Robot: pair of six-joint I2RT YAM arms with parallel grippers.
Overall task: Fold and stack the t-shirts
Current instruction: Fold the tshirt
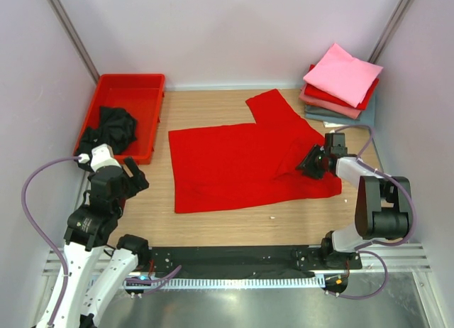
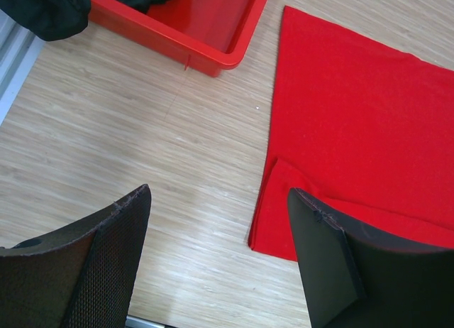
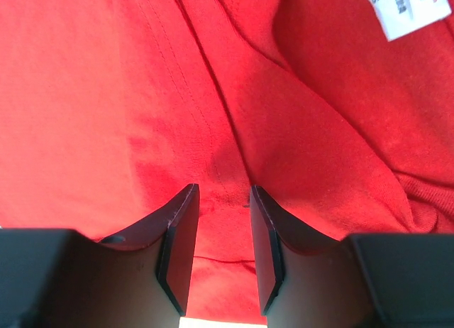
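Observation:
A bright red t-shirt [image 1: 234, 165] lies spread on the wooden table, one sleeve pointing to the back. My right gripper [image 1: 312, 162] sits on its right part, where the cloth is bunched and folded over. In the right wrist view the gripper [image 3: 221, 189] has its jaws part open with red cloth [image 3: 106, 94] below them, not pinched; the white neck label [image 3: 404, 8] shows at top right. My left gripper [image 1: 133, 176] hovers open and empty [image 2: 220, 193] over bare wood, just left of the shirt's near-left corner [image 2: 284, 228]. A black t-shirt [image 1: 113, 126] lies crumpled in the tray.
A red plastic tray [image 1: 131, 83] stands at the back left; its corner [image 2: 213, 51] is close to the shirt's left edge. A stack of folded shirts [image 1: 340, 83], pink on top, sits at the back right by the wall. Walls close in both sides.

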